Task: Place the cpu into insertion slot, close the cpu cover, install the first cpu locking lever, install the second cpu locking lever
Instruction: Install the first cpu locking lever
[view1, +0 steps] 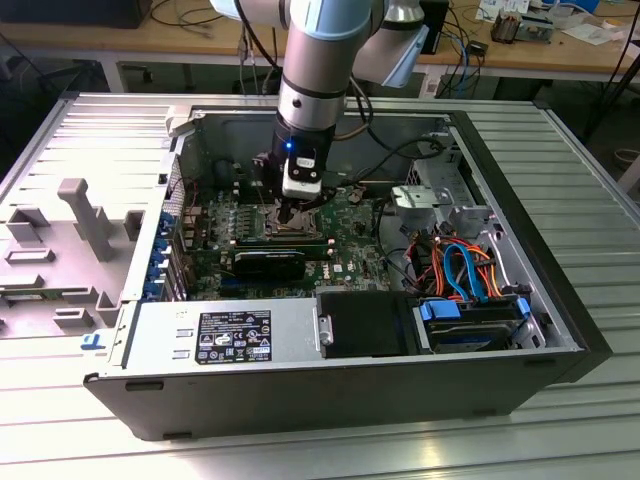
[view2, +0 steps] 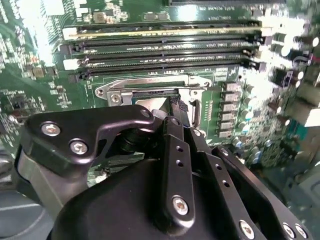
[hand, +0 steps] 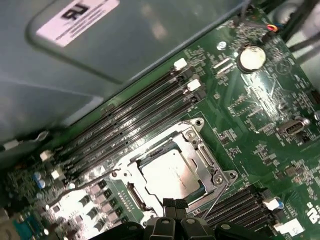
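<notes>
Step in hand: the small flat square cpu with its dull silvery top (hand: 170, 172) already lies in the square dark insertion slot with the shiny metal rim (hand: 131, 191), and the thin silvery cpu cover frame (hand: 200, 150) looks folded down around it, the chip showing through its window. By my reckoning the work now stands at the locking levers.

Levers: a thin wire lever (hand: 216, 199) runs along one side of the socket; I cannot tell whether it is hooked home. Another thin wire (hand: 80, 187) trails off the far side of the socket.

Next move, as a judgement: it calls for a careful, small push on thin spring wire close to the board, with little room between the socket and the long black memory slots (hand: 135, 120) just beside it.

Claw: the black claw (hand: 174, 206) has its two tips pinched together, touching, with nothing between them that I can make out. They sit right at the socket's edge, just over the cover frame.

Arm pose: in the exterior view the grey and silver arm (view1: 318, 70) reaches straight down into the open grey computer case (view1: 330, 400), wrist vertical, claw (view1: 296, 212) low over the green motherboard (view1: 350, 225) near the case's middle.

Setting: the case lies on its side on a ribbed metal desk (view1: 580, 170).
</notes>
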